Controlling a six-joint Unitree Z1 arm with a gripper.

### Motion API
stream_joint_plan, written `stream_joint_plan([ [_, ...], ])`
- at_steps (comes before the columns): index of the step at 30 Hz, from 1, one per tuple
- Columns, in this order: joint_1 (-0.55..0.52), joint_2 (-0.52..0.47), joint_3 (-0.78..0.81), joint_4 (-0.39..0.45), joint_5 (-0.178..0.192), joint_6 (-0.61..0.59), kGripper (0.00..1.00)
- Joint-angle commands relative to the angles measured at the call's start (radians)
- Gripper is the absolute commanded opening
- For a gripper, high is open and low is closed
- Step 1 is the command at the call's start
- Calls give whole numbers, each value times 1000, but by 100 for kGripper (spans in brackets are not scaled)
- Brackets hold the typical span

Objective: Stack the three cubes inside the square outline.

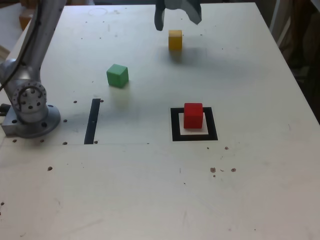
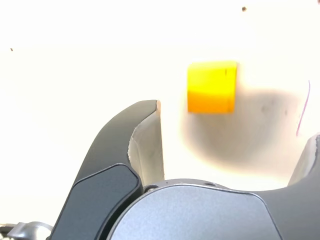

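The pincer [image 1: 178,19] hangs above the far part of the tabletop [image 1: 260,175] with its jaws spread wide and nothing between them. The yellow cube [image 1: 175,39] sits on the tabletop just beneath and in front of it, apparently untouched, though the wrist view is blurred. The red cube [image 1: 193,115] stands inside the square outline [image 1: 175,125]. The green cube [image 1: 117,75] rests well apart, toward the exterior view's left, beyond a narrow black strip [image 1: 92,121].

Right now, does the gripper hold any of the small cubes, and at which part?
Nothing is held. The gripper is open above the small matte yellow cube, which sits on the table, not between the fingers.
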Motion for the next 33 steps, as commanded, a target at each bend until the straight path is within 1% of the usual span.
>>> stream_joint_plan([
  [1,16,38,-8,-10,-3,2,97],
  [6,45,85,-18,-33,-12,4,93],
  [11,55,101,-14,-38,-39,14,85],
  [14,54,105,-8,-40,-49,18,78],
  [19,54,109,-16,-41,-65,18,61],
  [21,55,113,-17,-43,-77,18,57],
  [25,55,123,-25,-45,-90,18,55],
  [30,55,129,-48,-41,-98,17,55],
  [33,55,132,-52,-36,-101,12,53],
])
